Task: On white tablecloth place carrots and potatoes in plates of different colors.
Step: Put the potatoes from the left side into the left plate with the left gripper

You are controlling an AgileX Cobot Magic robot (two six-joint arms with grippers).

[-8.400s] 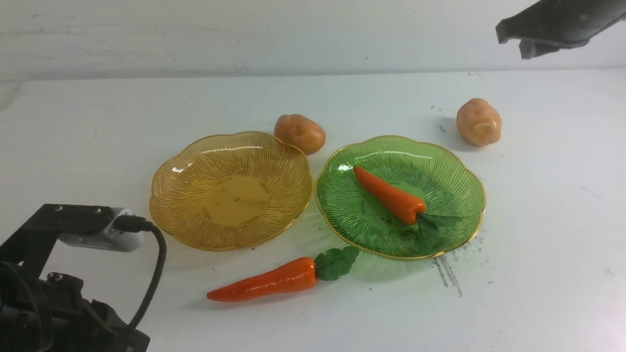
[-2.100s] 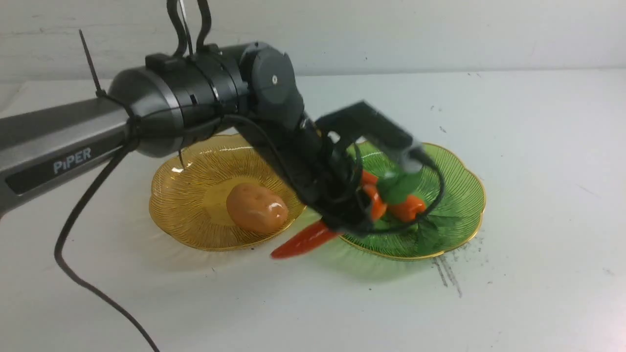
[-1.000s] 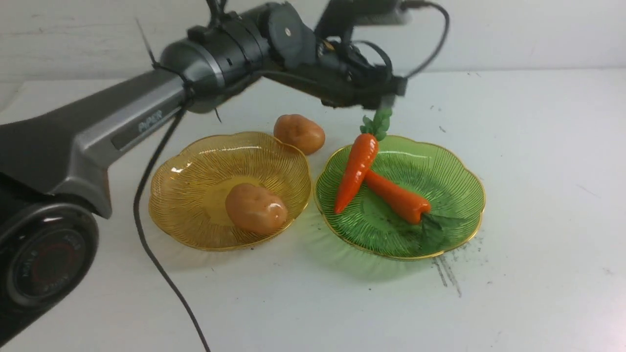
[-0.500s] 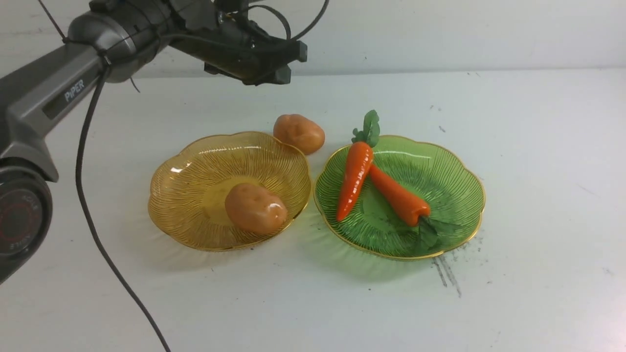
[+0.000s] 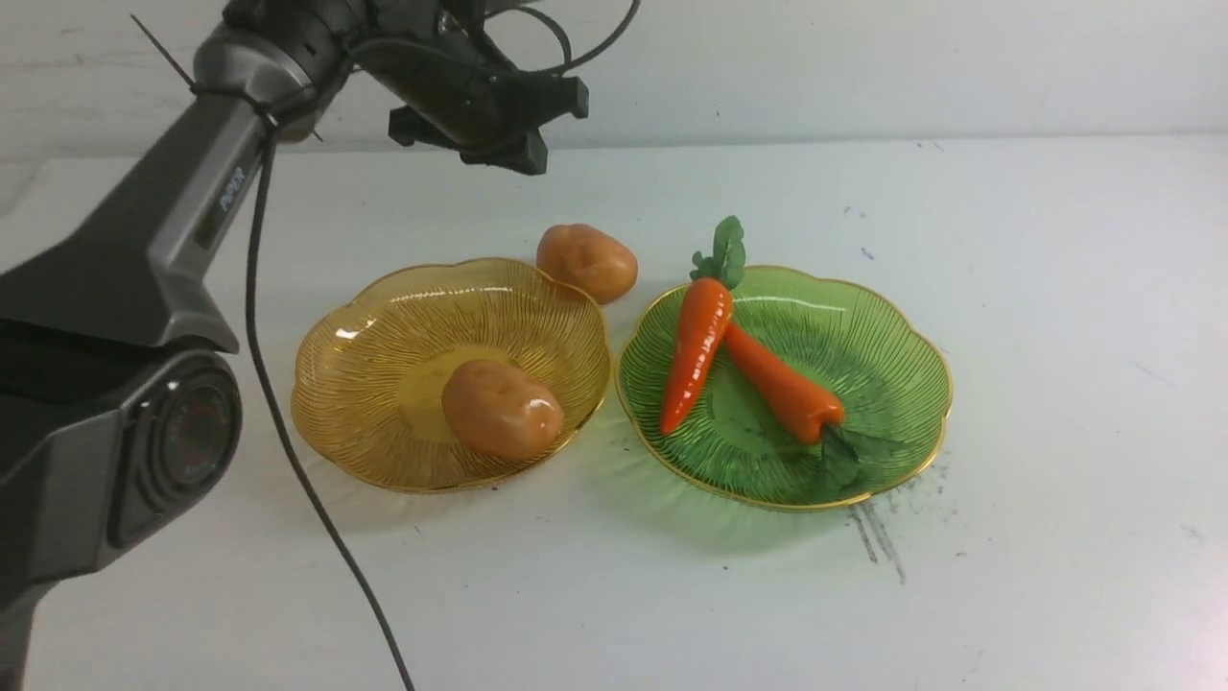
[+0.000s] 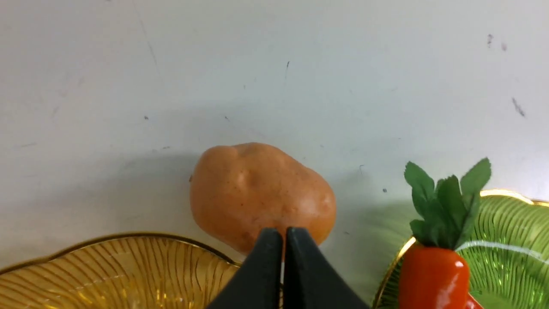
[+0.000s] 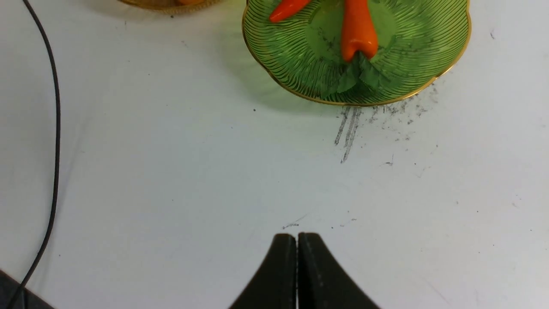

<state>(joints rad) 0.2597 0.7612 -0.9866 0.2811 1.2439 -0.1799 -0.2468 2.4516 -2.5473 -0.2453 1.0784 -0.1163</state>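
Your left gripper [image 6: 283,235] hangs in the upper left of the front view, jaws pressed together with nothing between them. Open them wide before you come down. Left of centre sits the amber plate [image 5: 350,321], with one potato [image 5: 501,409] lying in its lower right part. The loose potato [image 5: 587,261] lies on the white tablecloth [image 5: 1055,288] just above that plate's upper right rim, by the gap between the two plates. It looks to be the last piece to move.

It is glossy and lumpy, so straddle its narrow middle evenly and close gently, or it may squirt out. Mind the leafy top [image 5: 726,251] close on its right. Lift it clear of the gold rim, then set it down in the plate's bare left part.

Right of centre, the green plate [image 5: 892,365] holds both carrots [image 5: 697,341]; leave them alone. Your right gripper [image 7: 297,240], out of the front view, has its jaws closed on nothing and hovers over bare cloth near the green plate.
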